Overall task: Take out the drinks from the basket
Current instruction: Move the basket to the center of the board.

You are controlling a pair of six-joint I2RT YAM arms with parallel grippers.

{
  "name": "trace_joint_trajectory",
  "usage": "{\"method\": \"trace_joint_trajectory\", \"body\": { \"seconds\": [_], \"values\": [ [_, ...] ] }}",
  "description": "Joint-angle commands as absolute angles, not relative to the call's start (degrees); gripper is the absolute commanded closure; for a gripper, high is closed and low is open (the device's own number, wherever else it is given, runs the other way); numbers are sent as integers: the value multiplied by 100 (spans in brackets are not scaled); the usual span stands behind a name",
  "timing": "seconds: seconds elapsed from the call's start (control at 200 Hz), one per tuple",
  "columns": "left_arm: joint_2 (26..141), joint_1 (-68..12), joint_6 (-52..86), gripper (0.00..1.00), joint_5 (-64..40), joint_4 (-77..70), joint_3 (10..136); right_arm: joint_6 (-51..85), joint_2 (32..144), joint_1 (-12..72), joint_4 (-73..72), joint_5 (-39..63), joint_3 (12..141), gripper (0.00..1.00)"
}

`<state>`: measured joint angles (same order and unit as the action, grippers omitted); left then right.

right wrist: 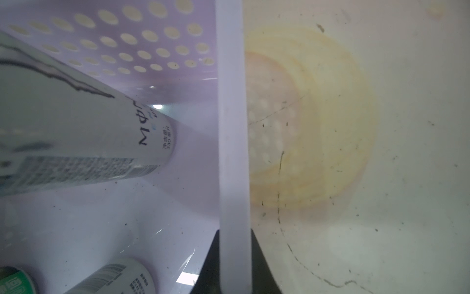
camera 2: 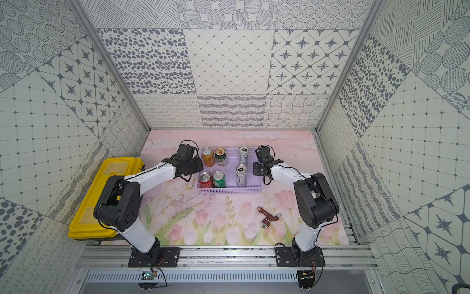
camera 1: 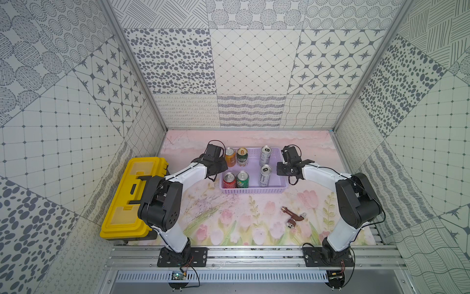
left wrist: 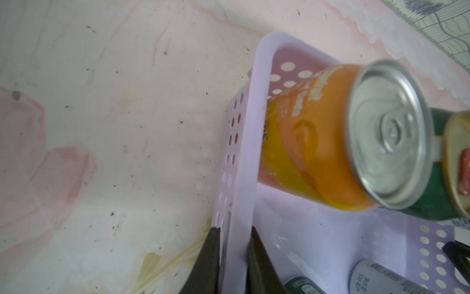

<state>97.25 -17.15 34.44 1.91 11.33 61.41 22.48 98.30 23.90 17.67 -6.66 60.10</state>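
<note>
In both top views the lilac basket sits on the flowery bench, toward the back. Six cans stand up inside it. The orange can and the dark green can are in the back row on the left. The red can and the bright green can are in the front row. The back silver can and the front silver can stand on the right. The left arm reaches to the basket's left end. The right arm reaches to its right end. A yellow toolbox lies beside the left arm. A brown tap part lies in front of the basket, well apart from it.

In the left wrist view the left tool is closed on the basket's side wall. One black finger is outside and one is inside. The orange can stands in the corner close by, next to the dark green can.

In the right wrist view the right tool pinches the other side wall the same way. A silver can stands inside, near that wall.
</note>
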Motion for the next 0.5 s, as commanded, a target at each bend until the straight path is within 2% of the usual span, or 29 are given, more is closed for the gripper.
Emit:
{"method": "trace_joint_trajectory", "body": {
  "seconds": [0.0,0.495],
  "values": [
    [9349,-1909,4139,100,605,2047,5939,2906,9466,2569,2069,-667,5773,100],
    [8597,-2149,4306,100,678,2262,5224,3278,8656,2965,2136,-824,4881,100]
  ]
}}
